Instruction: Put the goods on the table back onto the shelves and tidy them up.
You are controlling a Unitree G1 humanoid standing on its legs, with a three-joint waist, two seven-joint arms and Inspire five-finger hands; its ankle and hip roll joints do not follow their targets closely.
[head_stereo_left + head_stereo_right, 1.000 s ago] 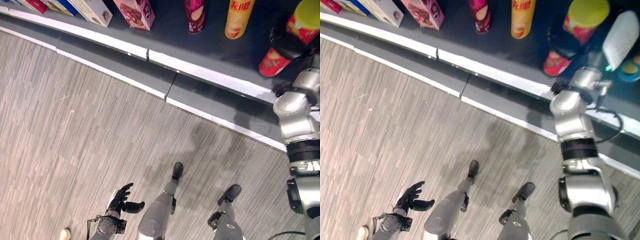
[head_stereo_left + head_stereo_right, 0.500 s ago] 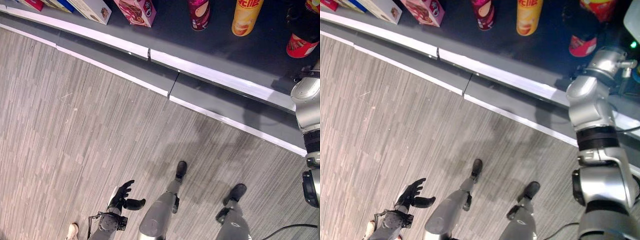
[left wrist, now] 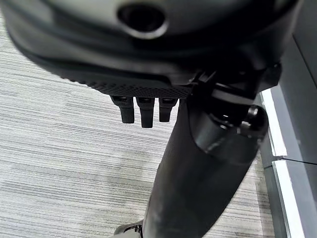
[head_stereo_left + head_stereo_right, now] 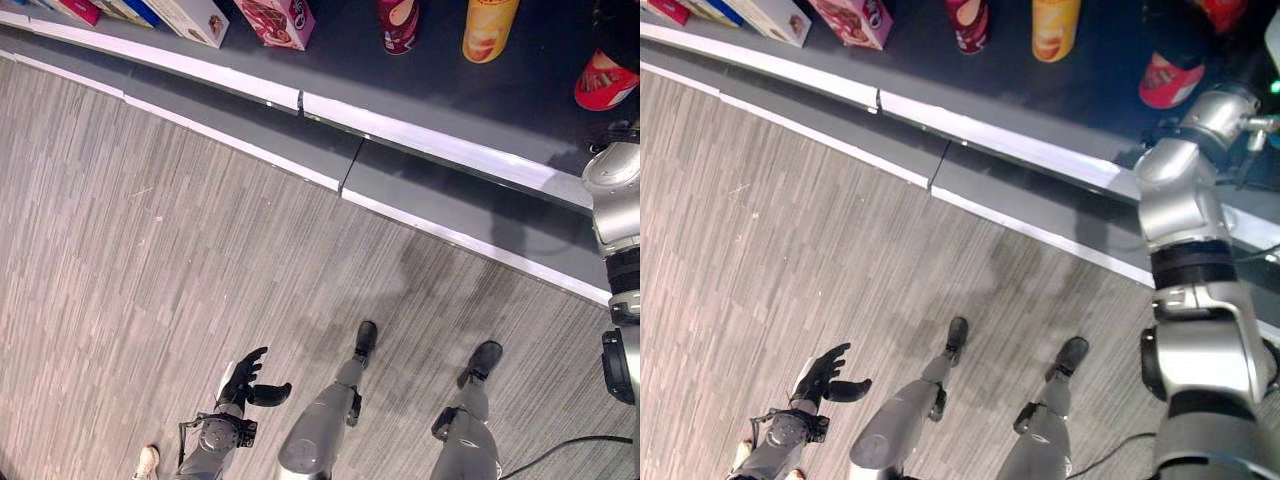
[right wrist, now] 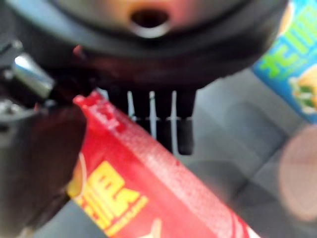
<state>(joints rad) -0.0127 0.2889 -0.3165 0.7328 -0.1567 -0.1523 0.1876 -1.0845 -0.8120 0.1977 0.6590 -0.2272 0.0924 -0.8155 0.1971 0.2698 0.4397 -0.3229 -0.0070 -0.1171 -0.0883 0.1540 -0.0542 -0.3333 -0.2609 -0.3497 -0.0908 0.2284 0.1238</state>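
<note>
Running along the wooden floor (image 4: 150,260), the dark shelf (image 4: 440,80) bears boxes and cans; there the right hand (image 5: 148,106) grips the red can (image 5: 163,183), fingers curled round it. Left hand (image 4: 245,380) hangs low, fingers relaxed, holding nothing.

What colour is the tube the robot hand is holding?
The tube is red with yellow print, best seen in the right wrist view.

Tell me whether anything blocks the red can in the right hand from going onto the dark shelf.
Nothing visible blocks it. The right hand holds the red can tilted above the dark shelf, whose surface beside the can looks bare. The yellow can stands apart toward the left, and a blue pack sits nearby but off to one side.
</note>
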